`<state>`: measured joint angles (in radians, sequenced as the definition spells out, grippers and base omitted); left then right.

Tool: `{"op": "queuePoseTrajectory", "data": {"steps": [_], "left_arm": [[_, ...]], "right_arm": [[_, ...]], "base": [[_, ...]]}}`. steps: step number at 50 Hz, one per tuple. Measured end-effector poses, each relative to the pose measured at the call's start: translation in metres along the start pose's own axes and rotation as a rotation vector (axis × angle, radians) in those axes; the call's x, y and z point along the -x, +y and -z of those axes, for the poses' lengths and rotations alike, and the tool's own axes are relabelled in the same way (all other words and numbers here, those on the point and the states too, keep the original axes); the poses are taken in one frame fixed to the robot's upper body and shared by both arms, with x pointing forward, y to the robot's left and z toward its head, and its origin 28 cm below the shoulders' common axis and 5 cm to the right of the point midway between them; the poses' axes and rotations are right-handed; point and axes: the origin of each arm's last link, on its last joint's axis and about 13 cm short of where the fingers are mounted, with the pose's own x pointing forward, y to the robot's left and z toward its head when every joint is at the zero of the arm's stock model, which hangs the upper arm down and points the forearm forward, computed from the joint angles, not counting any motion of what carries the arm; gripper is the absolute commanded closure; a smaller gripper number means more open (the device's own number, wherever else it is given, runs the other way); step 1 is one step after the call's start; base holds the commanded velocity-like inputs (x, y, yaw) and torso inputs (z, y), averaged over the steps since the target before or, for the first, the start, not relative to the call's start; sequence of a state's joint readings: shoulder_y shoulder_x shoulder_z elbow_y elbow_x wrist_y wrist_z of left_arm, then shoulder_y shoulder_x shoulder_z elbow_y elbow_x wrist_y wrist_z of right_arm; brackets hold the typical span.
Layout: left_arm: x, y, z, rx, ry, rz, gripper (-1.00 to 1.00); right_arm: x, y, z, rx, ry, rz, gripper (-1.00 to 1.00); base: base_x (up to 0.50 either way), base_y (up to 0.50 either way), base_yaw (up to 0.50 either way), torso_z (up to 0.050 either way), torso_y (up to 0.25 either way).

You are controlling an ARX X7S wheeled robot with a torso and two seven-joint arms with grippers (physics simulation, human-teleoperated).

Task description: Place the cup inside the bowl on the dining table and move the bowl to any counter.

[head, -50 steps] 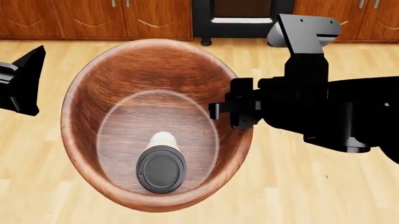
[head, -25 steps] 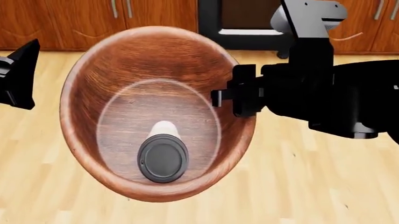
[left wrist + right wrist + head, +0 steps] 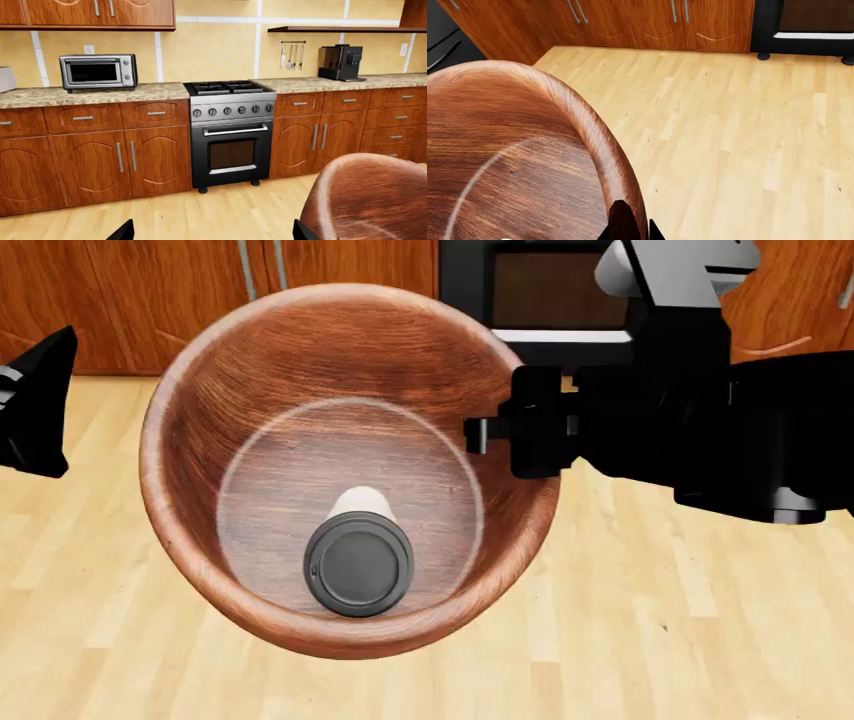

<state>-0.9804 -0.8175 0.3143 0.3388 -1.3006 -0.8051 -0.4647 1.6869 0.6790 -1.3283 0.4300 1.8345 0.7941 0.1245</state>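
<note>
left wrist view: the bowl (image 3: 373,195) fills a corner before the counter (image 3: 93,95) and stove (image 3: 230,132); the left claw (image 3: 210,232) is spread open, empty.
head view: the cup (image 3: 358,555) lies inside the bowl, held above the floor (image 3: 694,620).
right wrist view: the right claw (image 3: 627,227) pinches the bowl's rim.

Wood bowl (image 3: 267,370) held above floor; grey-lidded cup (image 3: 358,558) tipped over inside.

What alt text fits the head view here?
A wooden bowl carried above a plank floor holds a lidded cup. The right gripper clamps the rim; the left gripper sits apart.
</note>
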Motion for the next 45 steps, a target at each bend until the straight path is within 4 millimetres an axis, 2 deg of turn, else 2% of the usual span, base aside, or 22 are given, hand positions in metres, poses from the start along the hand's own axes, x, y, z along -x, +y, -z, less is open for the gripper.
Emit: {"op": "queuePoseTrajectory", "data": {"steps": [15,45], "left_arm": [[0.0012,0.0,0.0005,-0.002,-0.001,-0.001,-1.0],[0.0019,-0.0006,0.0042,0.001,0.006,-0.001,-1.0]], "right_arm": [[0.004,-0.0004,-0.0059,-0.003,-0.017,0.008,1.0],[0.0036,-0.0017,-0.0043,0.002,-0.019,0.021,1.0]], "base": [[0.5,0.16,0.0,0.0,0.001],[0.5,0.16,0.0,0.0,0.002]]}}
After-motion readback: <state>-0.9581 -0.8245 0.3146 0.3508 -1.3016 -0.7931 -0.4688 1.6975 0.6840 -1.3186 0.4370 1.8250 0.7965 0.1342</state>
